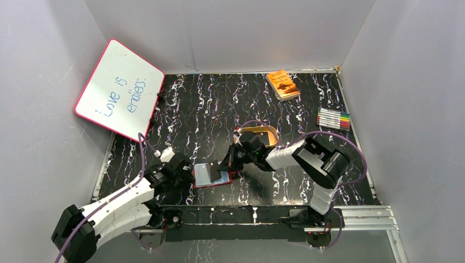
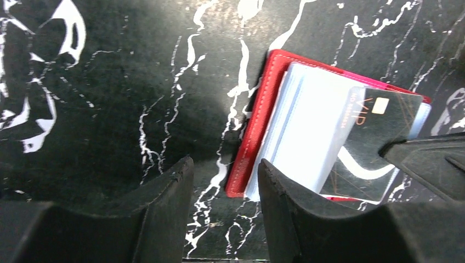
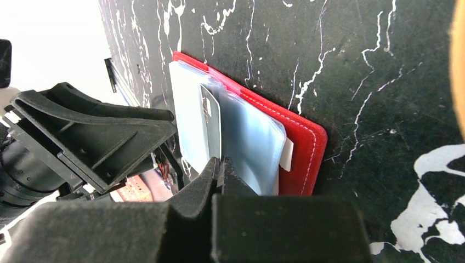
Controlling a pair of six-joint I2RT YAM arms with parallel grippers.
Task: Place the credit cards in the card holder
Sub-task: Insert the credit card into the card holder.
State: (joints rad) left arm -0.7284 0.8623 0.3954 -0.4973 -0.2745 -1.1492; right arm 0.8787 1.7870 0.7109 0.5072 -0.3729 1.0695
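- Across the near half of the black marbled table [image 1: 219,104], between the two arms, lies one card holder [image 2: 257,126]. It is open, red cover down, and every place below is given from it.
- Left of the holder, the left gripper [image 2: 225,175] hangs low with its fingers spread. One finger sits over the holder's near edge, but I cannot tell whether it presses down or only hovers.
- Right of the holder, the right gripper [image 3: 219,167] has its fingers pressed together, pinching one dark credit card [image 2: 367,137] by its outer end.
- On the holder's inner face, pale clear sleeves [image 2: 312,120] are stacked and fanned slightly.
- The card lies partly over those sleeves, so I judge that insertion is the step in hand.
- Next, the card's free edge must find a sleeve mouth and slide in flat while the left gripper steadies the holder.
- Count: one holder, one card at the holder, two grippers. Further cards may sit inside the sleeves.
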